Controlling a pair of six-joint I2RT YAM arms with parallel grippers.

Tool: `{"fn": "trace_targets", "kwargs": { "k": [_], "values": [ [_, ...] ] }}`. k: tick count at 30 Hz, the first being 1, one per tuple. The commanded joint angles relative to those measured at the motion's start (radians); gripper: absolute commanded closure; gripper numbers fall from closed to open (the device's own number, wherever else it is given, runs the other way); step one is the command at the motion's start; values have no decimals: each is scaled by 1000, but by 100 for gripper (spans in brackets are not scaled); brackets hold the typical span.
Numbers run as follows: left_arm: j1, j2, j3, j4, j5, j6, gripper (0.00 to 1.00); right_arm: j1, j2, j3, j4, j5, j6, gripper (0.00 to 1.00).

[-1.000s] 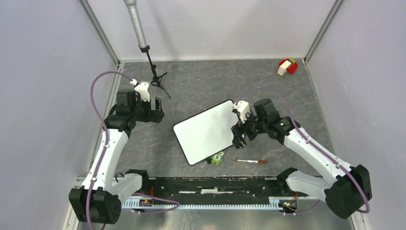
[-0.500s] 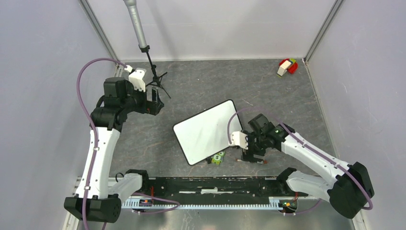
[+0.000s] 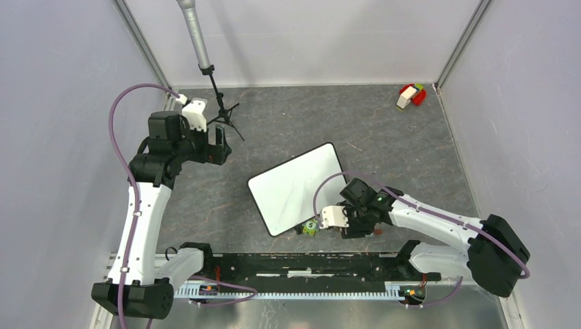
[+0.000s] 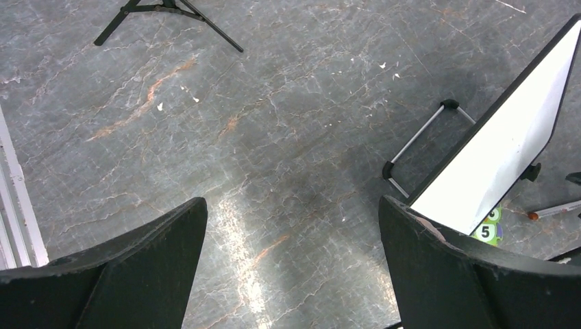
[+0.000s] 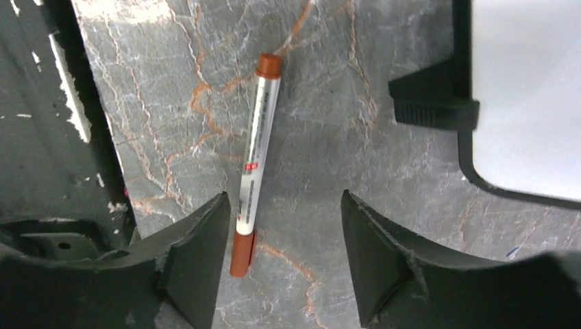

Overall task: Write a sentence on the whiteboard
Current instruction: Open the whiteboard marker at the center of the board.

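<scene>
The whiteboard lies tilted on the grey table, its face blank white; no sentence is in view on it. It also shows in the left wrist view and the right wrist view. A white marker pen with reddish-brown cap lies on the table just in front of the board. My right gripper hangs low over the pen, open; in its wrist view the pen's capped end lies beside the left finger, not pinched. My left gripper stands wide open above bare table.
A microphone tripod stands behind the left gripper. Coloured blocks sit at the back right corner. A green number tile lies under the board's near corner. A black rail runs along the near edge. Walls enclose three sides.
My right gripper moved from the board's right edge down and forward onto the pen, and its jaws narrowed. The left arm rose, then held still.
</scene>
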Motion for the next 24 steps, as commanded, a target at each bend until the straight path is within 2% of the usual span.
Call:
{"fn": "trace_targets", "kwargs": {
  "k": [1, 8, 13, 14, 15, 20, 24],
  "values": [
    [5, 14, 47, 26, -22, -34, 0, 59, 43, -29, 92, 70, 13, 36],
    [4, 24, 64, 28, 4, -39, 0, 124, 67, -59, 140, 110, 30, 50],
    [4, 32, 76, 18, 52, -44, 0, 133, 83, -24, 119, 75, 26, 86],
    [5, 33, 85, 9, 65, -43, 0, 132, 82, -6, 112, 63, 34, 96],
    [5, 39, 99, -7, 80, -35, 0, 132, 75, 22, 101, 47, 43, 100],
    [5, 60, 170, -63, 154, -2, 0, 103, -3, 194, 66, -45, 94, 100],
    [5, 72, 221, -77, 267, 9, 0, 16, -25, 398, 66, -138, 168, 100]
  ]
}}
